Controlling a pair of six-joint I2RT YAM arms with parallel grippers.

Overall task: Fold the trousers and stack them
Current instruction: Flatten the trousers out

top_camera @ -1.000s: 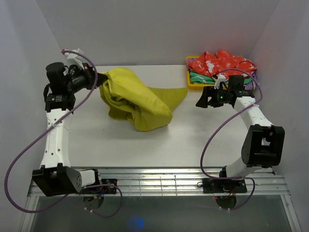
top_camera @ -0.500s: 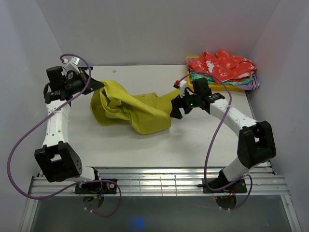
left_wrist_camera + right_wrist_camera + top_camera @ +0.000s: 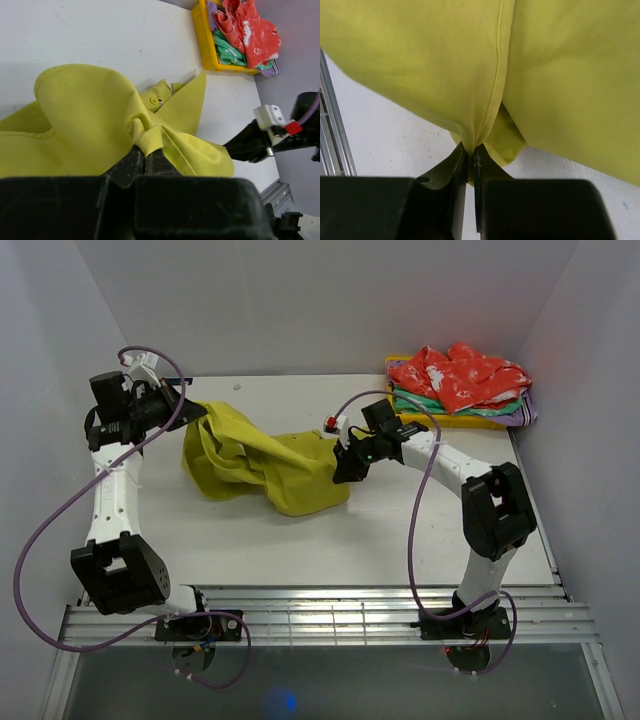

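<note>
The mustard yellow-green trousers (image 3: 265,462) lie bunched in the middle-left of the table. My left gripper (image 3: 193,410) is shut on a fold of the trousers (image 3: 150,140) at their far left end, lifting it off the table. My right gripper (image 3: 342,468) is shut on the trousers' right end, pinching the cloth along a seam (image 3: 492,100). The cloth sags between the two grippers. In the left wrist view the waistband button (image 3: 153,101) shows, and my right gripper (image 3: 235,149) appears as a dark shape beyond the cloth.
A yellow bin (image 3: 402,420) at the back right holds a red patterned garment (image 3: 455,370) over a green one (image 3: 420,403). White walls close in the left, back and right sides. A metal rail (image 3: 320,618) runs along the near edge.
My right arm swung from beside the bin across to the trousers' right end and shut on the cloth. My left gripper drew its end slightly further left, stretching the trousers.
</note>
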